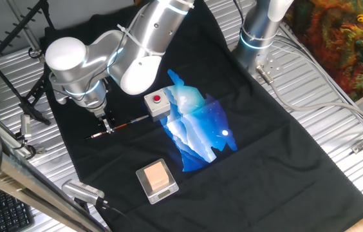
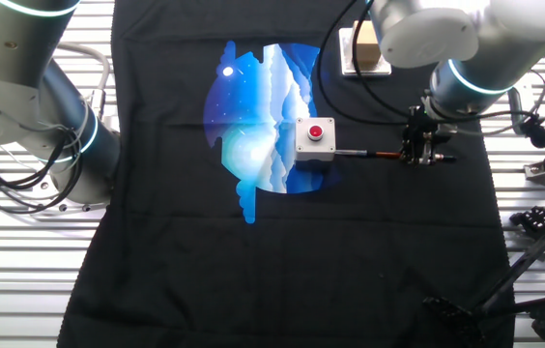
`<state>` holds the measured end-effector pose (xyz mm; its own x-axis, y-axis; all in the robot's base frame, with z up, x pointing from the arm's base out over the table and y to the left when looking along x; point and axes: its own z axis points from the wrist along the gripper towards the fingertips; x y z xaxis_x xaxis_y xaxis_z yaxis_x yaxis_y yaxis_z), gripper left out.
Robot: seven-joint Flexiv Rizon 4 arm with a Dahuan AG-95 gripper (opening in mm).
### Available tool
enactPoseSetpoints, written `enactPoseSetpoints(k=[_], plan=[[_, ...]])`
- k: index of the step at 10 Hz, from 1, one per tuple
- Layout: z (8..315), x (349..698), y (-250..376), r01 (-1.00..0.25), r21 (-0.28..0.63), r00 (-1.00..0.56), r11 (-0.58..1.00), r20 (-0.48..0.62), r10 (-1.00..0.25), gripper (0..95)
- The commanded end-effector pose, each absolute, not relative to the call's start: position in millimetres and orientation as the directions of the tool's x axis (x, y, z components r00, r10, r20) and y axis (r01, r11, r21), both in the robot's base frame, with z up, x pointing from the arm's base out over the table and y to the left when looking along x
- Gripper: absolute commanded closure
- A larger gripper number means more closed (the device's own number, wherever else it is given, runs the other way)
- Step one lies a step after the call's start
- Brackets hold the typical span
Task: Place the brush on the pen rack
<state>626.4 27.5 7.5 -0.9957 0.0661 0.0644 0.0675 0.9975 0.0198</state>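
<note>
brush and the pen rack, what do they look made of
The brush: probably lacquered wood, judging by its reddish-brown, slightly glossy handle; the ferrule is too small to tell. The pen rack: likely thin metal bar painted matte black, judging by its slim straight bars and short upright teeth, though plastic can't be ruled out.

Matt black cloth [image 1: 284, 148] with glossy blue print; ribbed silver metal desk [image 1: 323, 90]; smooth glossy silver-white arm shell [image 1: 149, 38].
</note>
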Motion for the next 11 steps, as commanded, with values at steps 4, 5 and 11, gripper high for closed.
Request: enactPoseSetpoints(k=[4, 5, 11], plan=[[17, 630, 32, 0.055, 0.005, -0.996, 0.998, 0.064, 0.054, 95.0], [20, 632, 33, 0.054, 0.004, -0.997, 0.999, 0.062, 0.054, 95.0], [78, 669, 32, 0.022, 0.003, -0.998, 1.0, 0.055, 0.022, 95.0]])
